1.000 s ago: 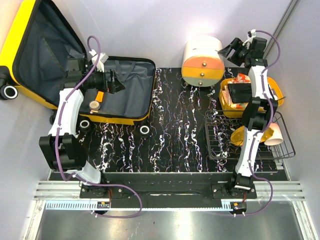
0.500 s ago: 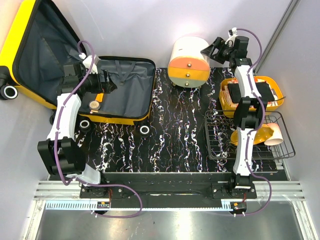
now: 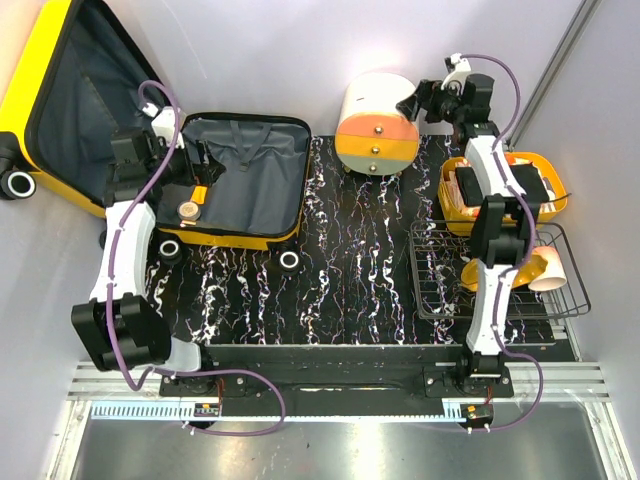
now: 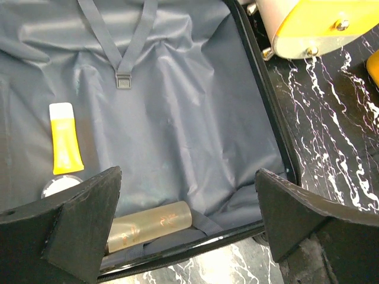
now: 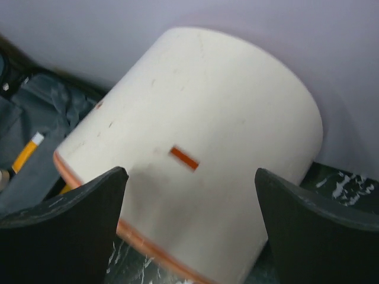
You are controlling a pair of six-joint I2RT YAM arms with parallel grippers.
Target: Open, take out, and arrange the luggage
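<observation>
Looking down on the luggage [image 3: 250, 185] parked at the far left of the black marbled table [image 3: 350, 270], already unzipped and flopped open: bottom shell flat on the tabletop with wheels [image 3: 289, 260] along the near side, lid leaning up and back past the left corner, dark grey lining showing in both halves. Can see the left gripper [image 3: 205, 165] hanging over the left part of the bottom shell, jaws spread wide with nothing in them. Same deal in the wrist view of that gripper [image 4: 186, 177]: wide fingers framing bare lining, not touching any of the contents. Got a few bits lying in the shell: a yellow tube [image 4: 65, 139] with a white cap, a round white-topped jar [image 4: 59, 185] just below it, a pale gold bottle [image 4: 151, 225] on its side along the near wall, plus a strap buckle [image 4: 124, 80] up the middle. Over on the other side, spotting the right gripper [image 3: 412, 100] up at the back, jaws also wide apart [image 5: 189, 177], aimed at the curved white body of a drum-shaped cabinet [image 3: 378, 125] with orange and yellow drawer fronts. Gripping nothing there; can't tell about contact. Also noting a yellow basket [image 3: 447, 195] and a wire basket [image 3: 440, 290] along the right edge.
</observation>
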